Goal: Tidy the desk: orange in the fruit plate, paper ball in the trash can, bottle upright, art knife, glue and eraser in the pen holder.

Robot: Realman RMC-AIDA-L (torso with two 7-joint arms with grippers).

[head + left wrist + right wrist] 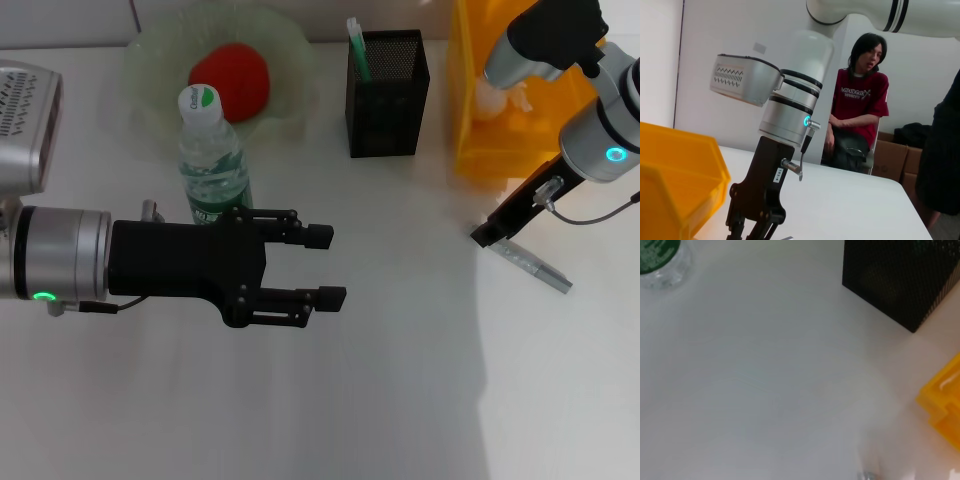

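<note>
The orange (230,80), reddish here, lies in the green glass fruit plate (290,40). In front of it the bottle (212,160) stands upright. A green-and-white glue stick (357,45) pokes out of the black mesh pen holder (387,92). A white paper ball (495,98) shows inside the yellow trash can (480,150). The grey art knife (537,266) lies flat on the table at the right, and my right gripper (487,236) is at its left end. My left gripper (326,267) hovers open and empty just right of the bottle. The eraser is out of view.
The white table's (380,400) front half is bare. In the left wrist view a seated person (860,105) and cardboard boxes (892,155) are behind the far edge of the table. The trash can stands close behind the right arm.
</note>
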